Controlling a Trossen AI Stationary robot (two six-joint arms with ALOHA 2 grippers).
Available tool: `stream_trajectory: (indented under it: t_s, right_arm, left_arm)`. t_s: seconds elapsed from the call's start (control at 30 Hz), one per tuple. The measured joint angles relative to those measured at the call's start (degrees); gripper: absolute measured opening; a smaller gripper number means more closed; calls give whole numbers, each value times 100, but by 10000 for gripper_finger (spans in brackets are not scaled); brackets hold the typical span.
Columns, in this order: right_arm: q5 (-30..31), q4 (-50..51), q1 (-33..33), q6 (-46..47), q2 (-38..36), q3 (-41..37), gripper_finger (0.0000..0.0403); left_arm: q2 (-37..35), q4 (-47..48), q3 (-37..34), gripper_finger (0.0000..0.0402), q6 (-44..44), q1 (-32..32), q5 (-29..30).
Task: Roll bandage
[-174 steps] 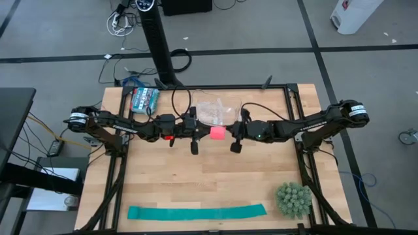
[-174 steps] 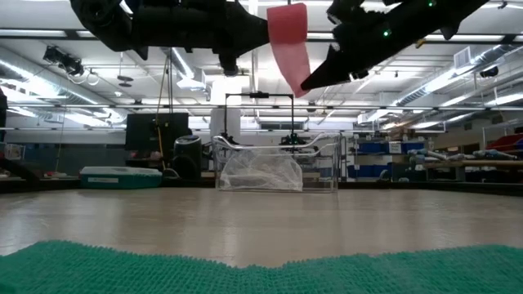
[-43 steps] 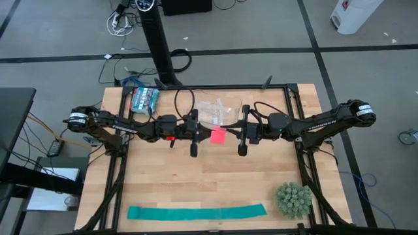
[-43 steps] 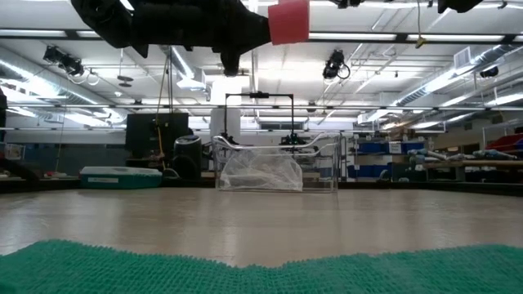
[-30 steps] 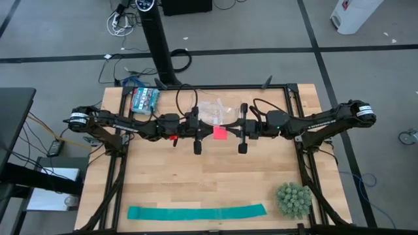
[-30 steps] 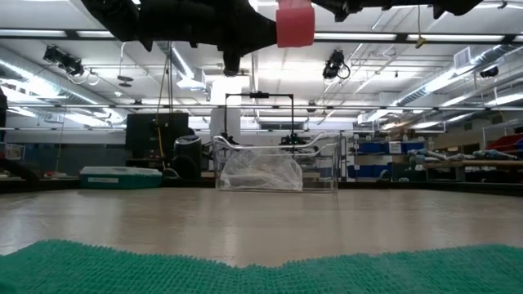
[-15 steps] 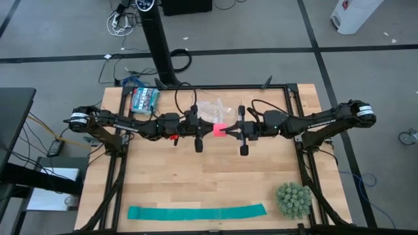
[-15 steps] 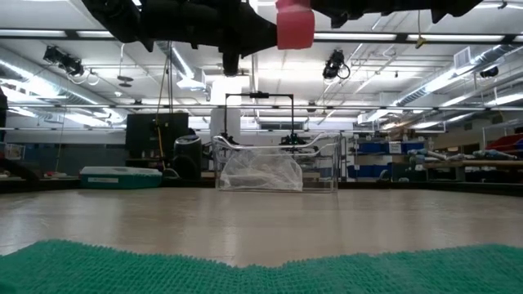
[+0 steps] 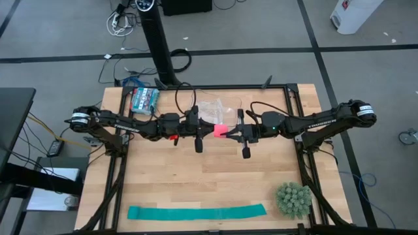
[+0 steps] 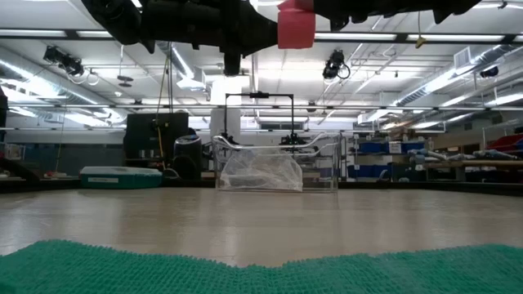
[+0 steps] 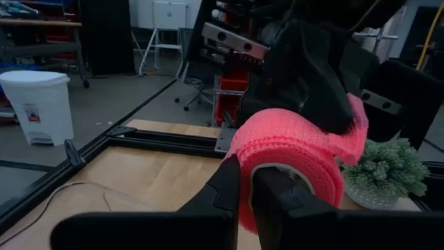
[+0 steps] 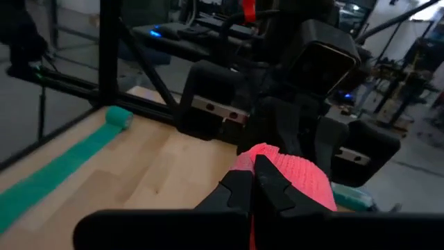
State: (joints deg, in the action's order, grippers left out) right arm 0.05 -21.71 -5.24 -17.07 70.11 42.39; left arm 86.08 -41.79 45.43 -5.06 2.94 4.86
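The pink-red bandage is a compact roll held high above the table's middle, between both grippers. It shows at the top of the low view and fills the left wrist view. My left gripper is shut on the roll from the left. My right gripper is shut on it from the right, and its dark fingers show behind the roll in the left wrist view. My left gripper holds the roll's wall with one finger in the hollow core and the other outside. The fingers come level from the table's left. The roll is lifted clear, with its axis along the fingers. My right gripper pinches the roll's outer layer at its loose end between its two shut fingers. The fingers come about level from the table's right. The pinched flap stands a little off the roll.
A teal-green strip lies flat along the table's near edge. A green spiky ball sits at the near right corner. A clear plastic bag and a teal box lie at the far side.
My right gripper has gone up, and still holds the roll's loose end. The roll stays lifted in my left gripper, shifted only slightly.
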Motion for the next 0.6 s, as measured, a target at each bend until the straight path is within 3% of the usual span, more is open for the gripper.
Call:
stream_trajectory:
  t_s: [0.13, 0.43, 0.6]
  right_arm:
    - [381, -23, -26, -195, 2, -7, 20]
    - [440, -50, -28, -251, 7, -20, 125]
    - [525, -36, -30, -259, 9, -20, 141]
  left_arm:
    - [0, 44, 0, 31, 11, 2, 66]
    - [-14, 84, 0, 31, 33, 17, 45]
    - [-17, 86, 4, 31, 37, 17, 36]
